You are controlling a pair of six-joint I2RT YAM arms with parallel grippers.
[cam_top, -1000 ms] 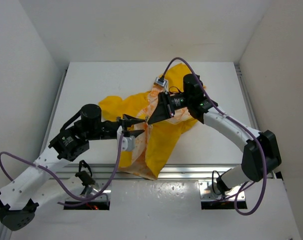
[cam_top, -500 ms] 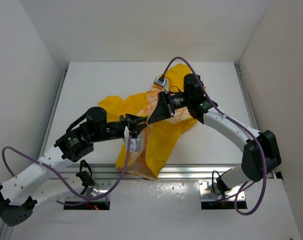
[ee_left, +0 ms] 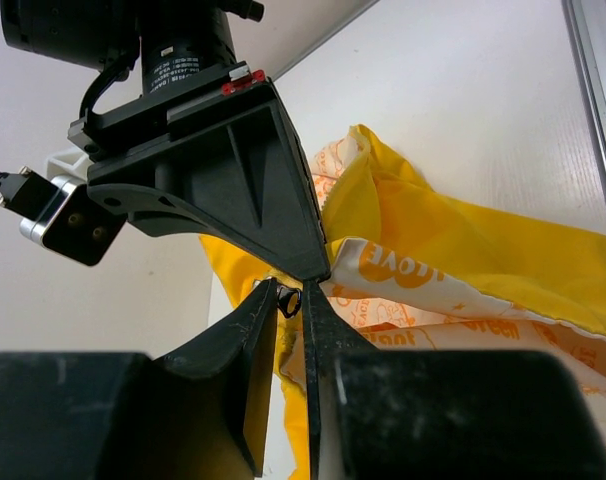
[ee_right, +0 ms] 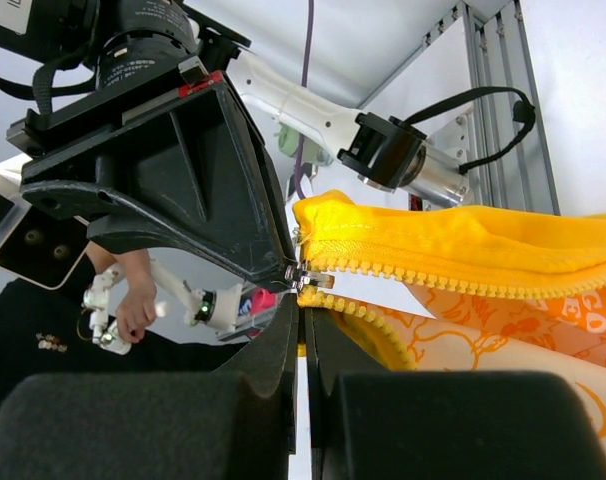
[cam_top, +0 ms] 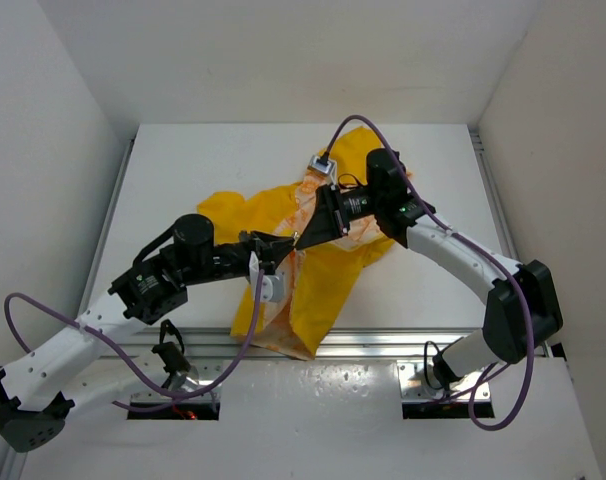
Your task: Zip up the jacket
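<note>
The right fingers [cam_top: 313,232] are clamping the zipper edge of the jacket [cam_top: 318,285], which is sagging onto the surface [cam_top: 203,170] below them, while the left fingers [cam_top: 273,243], tip to tip with them, are pinching the pull [ee_left: 290,300], where slack tape is probably risking a jam.

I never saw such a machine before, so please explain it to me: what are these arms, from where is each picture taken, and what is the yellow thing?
These are two robot arms bolted at the near edge of a white table. The wide picture looks down from above. The other two come from a small camera on each wrist, so the dark shapes at the bottom are that arm's own fingers. On the table lies a yellow jacket with an orange-printed white lining. The right gripper is closed on its zipper edge. The left gripper seems to pinch the small zipper pull.
</note>
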